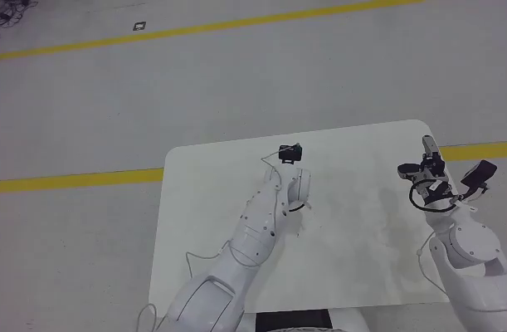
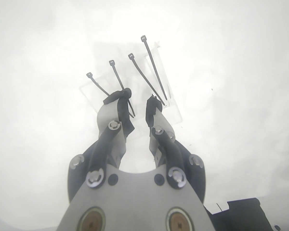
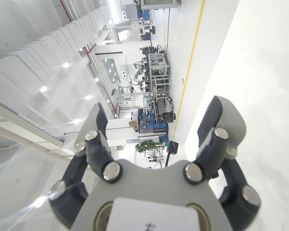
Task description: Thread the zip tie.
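While the left tool (image 2: 136, 100) hangs over the clear holder (image 2: 175, 114) with its two fingers apart, you are at the first step: picking up a zip tie. Four zip ties (image 2: 150, 61) sit in the holder. One zip tie (image 2: 117, 73) runs right by one fingertip (image 2: 118, 96) and may touch it, but nothing is clamped.

I think your next move is to get that tie between both fingers and close softly on it without bumping the others.

The right tool (image 3: 156, 109) is wide apart too and holds nothing.

The top view tells you where the arms are. The left arm ends toward 12 o'clock from the middle of the bench (image 1: 361, 249), and the right tool is at the 2 o'clock edge. The left wrist view tells you how the fingers stand by the ties.
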`<state>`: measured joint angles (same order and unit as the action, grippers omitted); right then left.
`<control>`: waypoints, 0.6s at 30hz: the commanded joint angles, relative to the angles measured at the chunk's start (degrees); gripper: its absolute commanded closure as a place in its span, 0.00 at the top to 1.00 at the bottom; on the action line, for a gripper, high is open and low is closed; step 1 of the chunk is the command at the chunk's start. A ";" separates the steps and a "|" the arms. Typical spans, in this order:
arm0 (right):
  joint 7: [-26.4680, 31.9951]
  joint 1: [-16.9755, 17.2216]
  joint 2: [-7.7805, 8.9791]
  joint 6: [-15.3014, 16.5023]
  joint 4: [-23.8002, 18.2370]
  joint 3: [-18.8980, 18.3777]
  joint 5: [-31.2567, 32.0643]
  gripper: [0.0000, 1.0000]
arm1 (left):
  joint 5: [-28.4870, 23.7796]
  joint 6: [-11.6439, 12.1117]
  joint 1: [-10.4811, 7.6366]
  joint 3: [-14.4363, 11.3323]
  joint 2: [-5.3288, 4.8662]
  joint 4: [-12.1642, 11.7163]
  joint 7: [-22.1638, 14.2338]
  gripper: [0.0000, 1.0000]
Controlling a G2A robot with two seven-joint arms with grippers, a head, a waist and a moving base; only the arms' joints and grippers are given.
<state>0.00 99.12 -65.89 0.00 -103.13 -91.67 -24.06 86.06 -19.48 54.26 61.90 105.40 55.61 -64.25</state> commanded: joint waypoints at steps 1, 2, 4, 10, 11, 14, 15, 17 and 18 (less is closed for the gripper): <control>0.00 0.00 0.00 0.00 0.00 0.00 0.00 1.00 | 1.00 0.00 0.30 0.53 0.37 0.10 0.12 0.17; 0.00 0.00 0.00 0.00 0.00 0.00 0.00 1.00 | 1.80 0.00 0.42 0.84 0.58 0.08 0.25 0.17; 0.00 0.00 0.00 0.00 0.00 0.00 0.00 1.00 | 2.82 0.00 0.65 1.33 0.93 -0.08 0.37 0.17; 0.00 0.00 0.00 0.00 0.00 0.00 0.00 1.00 | 3.89 0.00 0.25 2.32 1.73 -1.52 1.03 0.18; 0.00 0.00 0.00 0.00 0.00 0.00 0.00 1.00 | 3.89 0.00 0.15 2.37 1.82 -1.73 1.12 0.18; 0.00 0.00 0.00 0.00 0.00 0.00 0.00 1.00 | 3.89 0.00 -0.13 2.47 2.09 -2.44 1.39 0.18; 0.00 0.00 0.00 0.00 0.00 0.00 0.00 1.00 | 3.89 0.00 -0.23 2.52 2.19 -2.74 1.50 0.19; 0.00 0.00 0.00 0.00 0.00 0.00 0.00 1.00 | 3.89 0.00 -0.43 2.56 2.34 -3.31 1.66 0.19; 0.00 0.00 0.00 0.00 0.00 0.00 0.00 1.00 | 3.89 0.00 -0.56 2.60 2.40 -3.62 1.77 0.19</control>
<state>0.00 99.12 -65.89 0.00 -103.13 -91.67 -24.06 89.95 -19.48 53.80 64.48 107.76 52.24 -62.56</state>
